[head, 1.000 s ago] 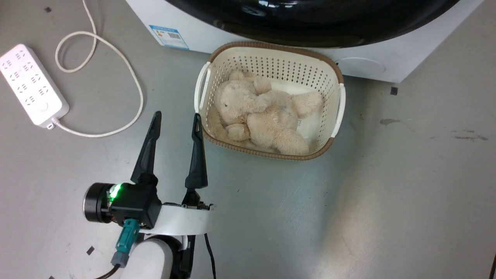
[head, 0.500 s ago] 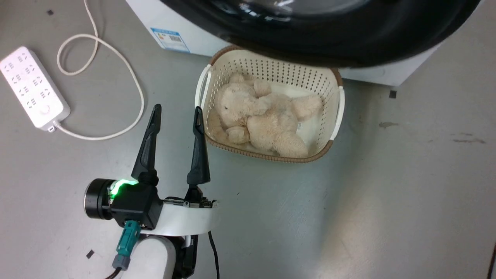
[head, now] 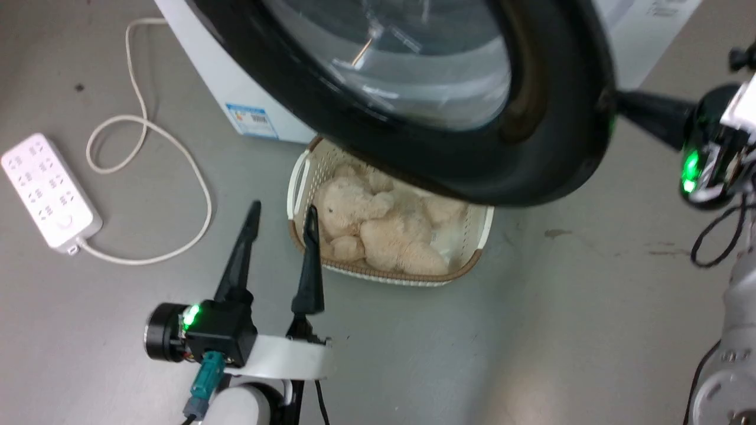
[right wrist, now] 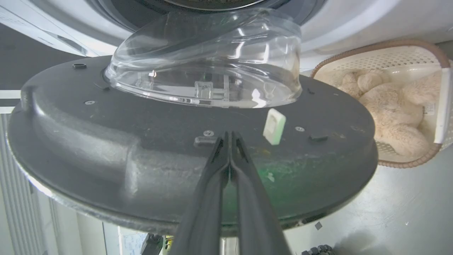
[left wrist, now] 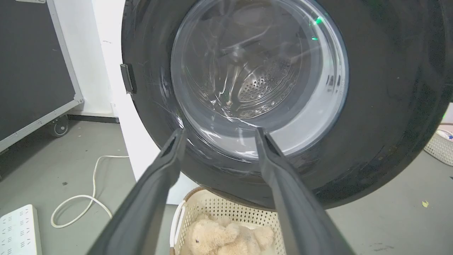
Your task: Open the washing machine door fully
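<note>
Touching the washing machine door, right end effector sits closed.

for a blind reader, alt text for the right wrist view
The right hand, fingers shut, touches the dark inner face of the washing machine door below its glass bowl. A basket holding a plush bear sits at right.

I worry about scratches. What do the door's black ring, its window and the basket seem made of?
Door ring: likely glossy black plastic; it mirrors light, and its back looks matte, moulded, screwed. Window: clear bulging bowl, glass or plastic, cannot tell. Basket: cream perforated plastic, brown woven-look rim.
</note>
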Controlling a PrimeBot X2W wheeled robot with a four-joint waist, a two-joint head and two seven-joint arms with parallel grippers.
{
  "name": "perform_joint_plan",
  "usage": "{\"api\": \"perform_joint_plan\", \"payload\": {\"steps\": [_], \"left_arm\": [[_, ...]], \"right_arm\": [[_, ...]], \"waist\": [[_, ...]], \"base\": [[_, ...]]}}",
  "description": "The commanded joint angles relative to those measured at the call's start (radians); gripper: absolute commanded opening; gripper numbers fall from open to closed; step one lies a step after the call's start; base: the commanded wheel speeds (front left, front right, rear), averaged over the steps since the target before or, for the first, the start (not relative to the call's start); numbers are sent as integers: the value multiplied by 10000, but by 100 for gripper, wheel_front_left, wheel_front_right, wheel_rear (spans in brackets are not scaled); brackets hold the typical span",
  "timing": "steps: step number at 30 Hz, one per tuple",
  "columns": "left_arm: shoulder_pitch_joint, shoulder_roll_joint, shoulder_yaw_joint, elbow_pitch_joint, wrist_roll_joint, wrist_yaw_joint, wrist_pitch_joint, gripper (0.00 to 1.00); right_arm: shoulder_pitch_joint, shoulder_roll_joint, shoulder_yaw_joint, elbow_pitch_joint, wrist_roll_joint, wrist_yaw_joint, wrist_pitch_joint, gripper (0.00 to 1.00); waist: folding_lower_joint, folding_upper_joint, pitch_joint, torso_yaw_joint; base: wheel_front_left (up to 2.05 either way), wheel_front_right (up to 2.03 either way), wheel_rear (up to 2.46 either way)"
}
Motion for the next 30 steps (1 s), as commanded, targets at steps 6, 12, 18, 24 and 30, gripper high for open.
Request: {"api": "perform_joint_plan", "payload": {"steps": [6,12,18,24,30], "left_arm": [[518,6,-40,290,-54,-233,-55,100],[775,6,-100,423,-174,-285,-55,100],[1092,6,-197,527,-270,-297,-55,100],[1443,6,-160,562,-324,-309,-55,100],[1661,6,23,485,-462,-216,-55,100]], "right_arm": [[1323,70,2114,40,2100,-4,71,0],[2271,72,4091,-222,3678,-4,-388,0],[3513,73,6259,-935,4905,-4,-968,0],[4534,73,7825,-1764,5655,-4,-1586,0],[5033,73,8548,-2201,6250,-4,-2343,0]], "waist": [[2,0,-726,-99],[2,0,-1072,-37],[2,0,-1386,122],[2,0,-1549,185],[2,0,-1682,149]], "base": [[0,0,0],[0,0,0],[0,0,0],[0,0,0],[0,0,0]]}}
